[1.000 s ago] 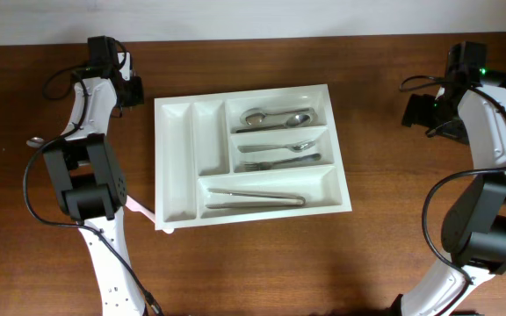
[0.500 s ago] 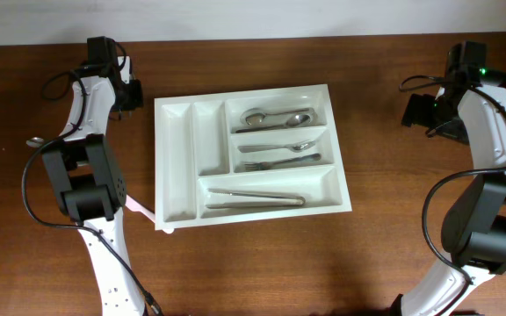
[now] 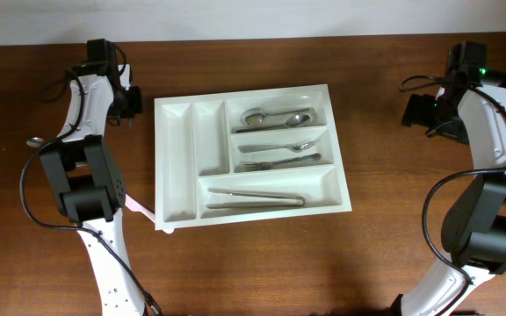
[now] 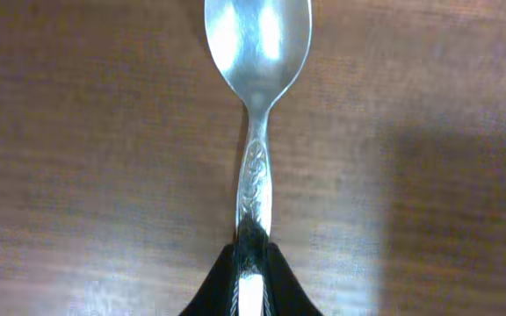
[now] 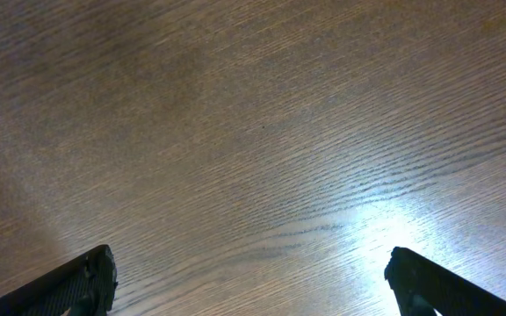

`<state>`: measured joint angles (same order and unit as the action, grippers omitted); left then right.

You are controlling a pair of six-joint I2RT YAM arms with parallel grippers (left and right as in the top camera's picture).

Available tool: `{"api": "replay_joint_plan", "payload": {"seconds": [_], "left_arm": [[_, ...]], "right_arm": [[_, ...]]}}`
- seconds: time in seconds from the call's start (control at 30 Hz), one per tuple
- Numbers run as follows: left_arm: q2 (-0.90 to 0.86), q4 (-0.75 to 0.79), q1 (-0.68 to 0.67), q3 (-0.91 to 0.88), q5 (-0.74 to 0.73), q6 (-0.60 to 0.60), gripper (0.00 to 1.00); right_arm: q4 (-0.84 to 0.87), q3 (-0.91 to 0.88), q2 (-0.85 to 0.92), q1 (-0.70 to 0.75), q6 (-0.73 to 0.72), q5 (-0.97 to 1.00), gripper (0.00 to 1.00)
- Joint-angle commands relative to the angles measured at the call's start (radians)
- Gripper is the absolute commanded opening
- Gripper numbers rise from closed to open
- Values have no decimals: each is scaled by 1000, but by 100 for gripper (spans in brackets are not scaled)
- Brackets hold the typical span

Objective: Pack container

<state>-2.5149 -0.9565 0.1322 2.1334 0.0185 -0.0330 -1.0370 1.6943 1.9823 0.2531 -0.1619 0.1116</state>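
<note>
The container [image 3: 251, 91], a white cutlery tray, lies in the middle of the table. Its long compartments hold spoons [image 3: 278, 118], a fork with a spoon [image 3: 279, 154] and long metal pieces [image 3: 255, 198]; its two narrow slots on the left are bare. Just left of the tray's far left corner, my left gripper [image 3: 128, 100] is shut on the handle of a patterned metal spoon [image 4: 257, 53]. In the left wrist view the gripper [image 4: 251, 283] holds the spoon above bare wood, bowl pointing away. My right gripper [image 5: 253, 285] [image 3: 415, 111] stands wide open over bare wood, far right of the tray.
A small metal piece [image 3: 35, 140] lies on the wood at the far left. A pink strip [image 3: 142, 211] pokes out from under the tray's near left corner. The table's far edge runs close behind both arms.
My left gripper has shifted slightly toward the near side, next to the tray's corner, still holding the spoon. The right arm has not moved.
</note>
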Motion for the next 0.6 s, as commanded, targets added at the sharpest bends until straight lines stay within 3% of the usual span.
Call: {"api": "replay_joint_plan", "payload": {"seconds": [0.0, 0.57], "left_arm": [[-130, -95, 8, -86, 4, 23, 2], [-130, -279, 8, -86, 5, 42, 2]], "right_arm": [[1, 19, 5, 4, -11, 1, 99], [1, 19, 5, 4, -11, 1, 99]]}}
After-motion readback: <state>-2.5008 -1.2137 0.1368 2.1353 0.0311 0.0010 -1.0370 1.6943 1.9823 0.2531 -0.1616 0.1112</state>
